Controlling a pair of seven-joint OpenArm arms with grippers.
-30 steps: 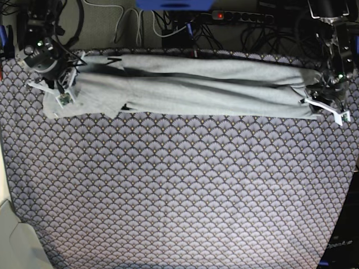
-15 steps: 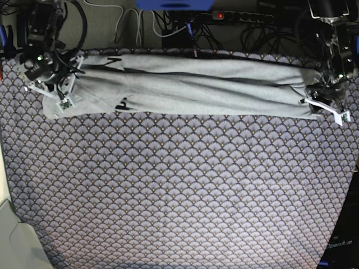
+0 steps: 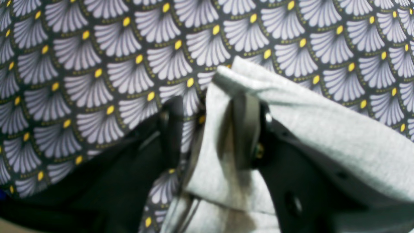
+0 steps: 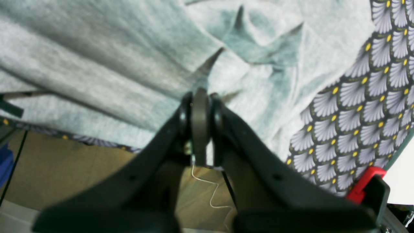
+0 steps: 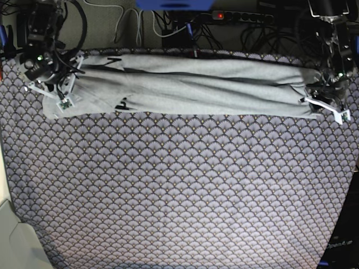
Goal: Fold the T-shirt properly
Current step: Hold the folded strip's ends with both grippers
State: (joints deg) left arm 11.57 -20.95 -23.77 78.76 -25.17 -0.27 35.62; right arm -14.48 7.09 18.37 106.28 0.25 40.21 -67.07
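Base view: I see the T-shirt (image 5: 190,89) lying as a long, narrow, folded band across the far edge of the table, on the scallop-patterned cloth (image 5: 179,190). A trace of black lettering (image 5: 121,105) peeks from its near edge toward my right arm's end. Behind the table, cables and a power strip (image 5: 241,17) lie on the floor.

Right wrist view: my right gripper (image 4: 200,123) has its jaws clenched, pads nearly together, with a pinch of the shirt most likely caught between them. It sits above the wrinkled grey fabric (image 4: 129,58) at the end of the shirt. In the base view this gripper (image 5: 56,84) is at that view's left, over the shirt's end.

Left wrist view: my left gripper (image 3: 210,129) has its jaws parted. A fold of the grey shirt (image 3: 291,123) is draped over and around one finger (image 3: 245,129); the other finger (image 3: 173,129) stands apart against the patterned cloth, and I see no squeeze on the fabric. In the base view this gripper (image 5: 325,100) is at the shirt's other end
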